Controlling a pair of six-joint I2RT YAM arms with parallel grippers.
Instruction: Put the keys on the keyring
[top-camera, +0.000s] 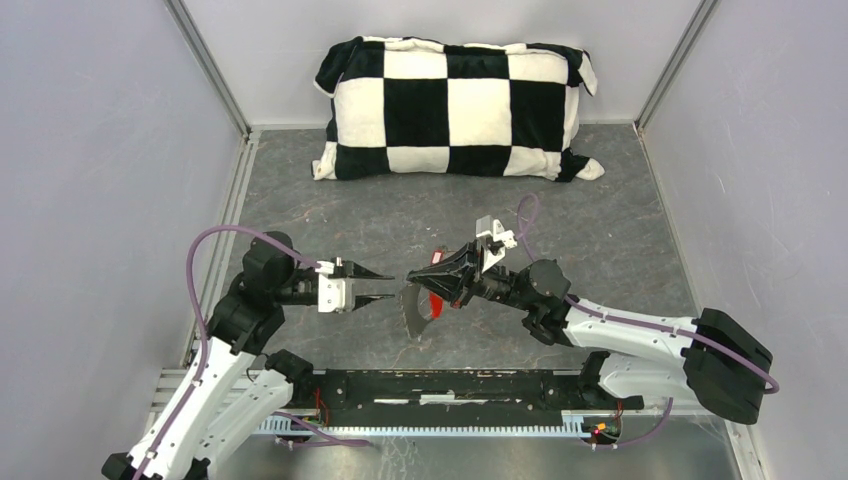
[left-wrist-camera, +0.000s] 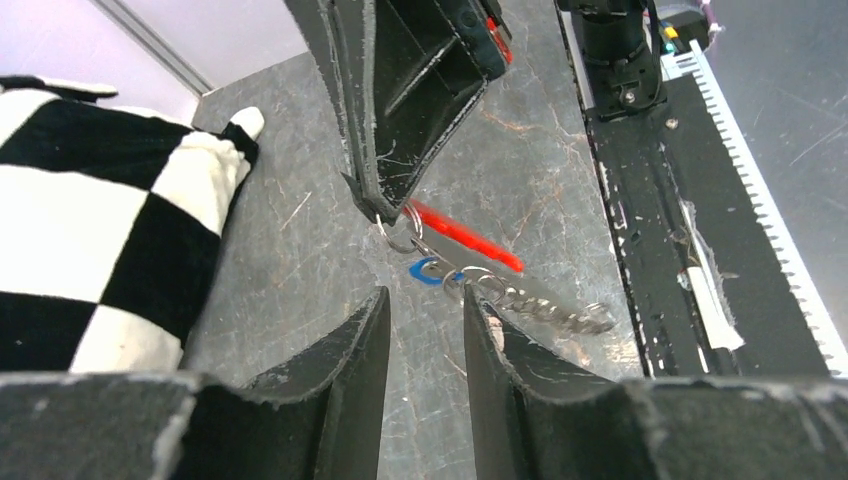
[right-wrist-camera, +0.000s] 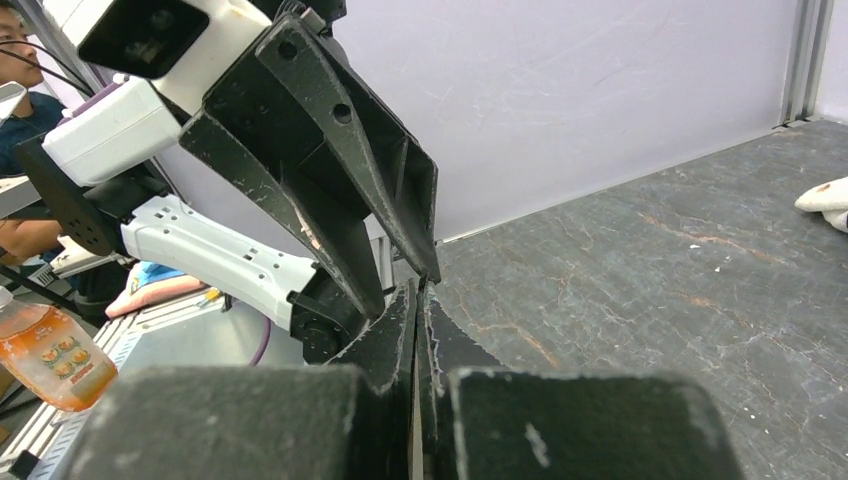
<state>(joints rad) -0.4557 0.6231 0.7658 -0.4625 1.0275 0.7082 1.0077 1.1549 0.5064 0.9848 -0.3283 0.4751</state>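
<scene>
My right gripper (top-camera: 411, 281) is shut, and its tips (left-wrist-camera: 384, 212) pinch the small silver keyring (left-wrist-camera: 399, 238) above the table. From the ring hangs a bunch: silver keys (left-wrist-camera: 545, 310), a blue tag (left-wrist-camera: 427, 273) and a red tag (left-wrist-camera: 466, 236). The bunch dangles below the right fingertips (top-camera: 415, 312). My left gripper (top-camera: 391, 286) faces the right one tip to tip and stands open (left-wrist-camera: 427, 298) with nothing between its fingers. The hanging rings lie right at the tip of one left finger (left-wrist-camera: 472, 300). In the right wrist view the shut right gripper (right-wrist-camera: 420, 292) hides the ring.
A black-and-white checkered pillow (top-camera: 455, 110) lies at the back of the grey table (top-camera: 620, 220). A black rail (top-camera: 450, 385) runs along the near edge between the arm bases. Enclosure walls stand left, right and behind. An orange bottle (right-wrist-camera: 45, 355) sits outside the cell.
</scene>
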